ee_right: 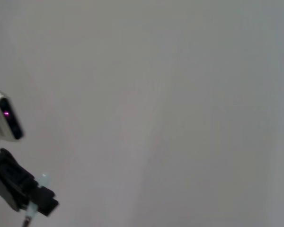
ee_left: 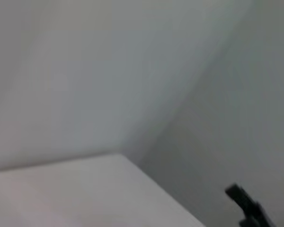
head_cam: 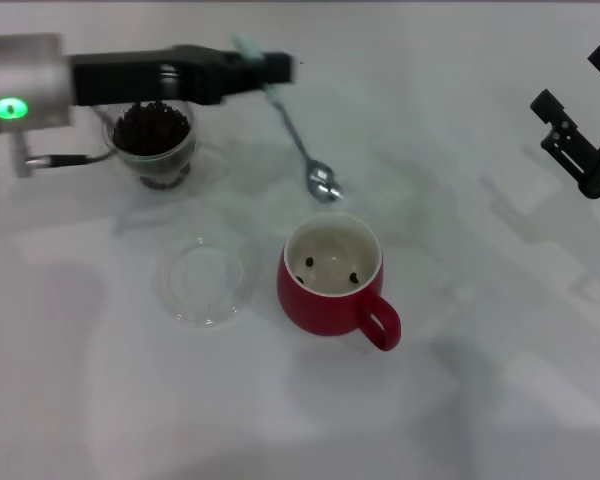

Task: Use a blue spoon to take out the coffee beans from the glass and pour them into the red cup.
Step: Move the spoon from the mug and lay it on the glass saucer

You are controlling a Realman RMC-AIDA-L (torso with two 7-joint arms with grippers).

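Left gripper (head_cam: 270, 68) reaching in from the left at the far side of the white table (head_cam: 480, 380), above and just past the glass (head_cam: 154, 145). Jaws clenched on the pale handle end of the blue spoon (head_cam: 298, 138). Spoon slanting down and toward the near side, metal bowl low, just beyond the far rim of the red cup (head_cam: 330, 279); contact between bowl and table not discernible. Bowl looks shiny, no bean discernible in it.

Glass on the far left, filled with a dark heap of coffee beans (head_cam: 151, 128), partly hidden under the left arm. Green light lit on the left wrist housing.

Red cup near the centre, upright, loop handle pointing toward the near right. A few dark beans lying on its cream bottom.

Flat clear glass dish (head_cam: 207, 279) just left of the red cup, apart from it.

Right gripper (head_cam: 577, 125) at the far right edge, raised, well apart from all vessels, fingers spread, grasping nothing.

Right wrist view: left gripper small and distant, with the pale spoon handle pinched in it.
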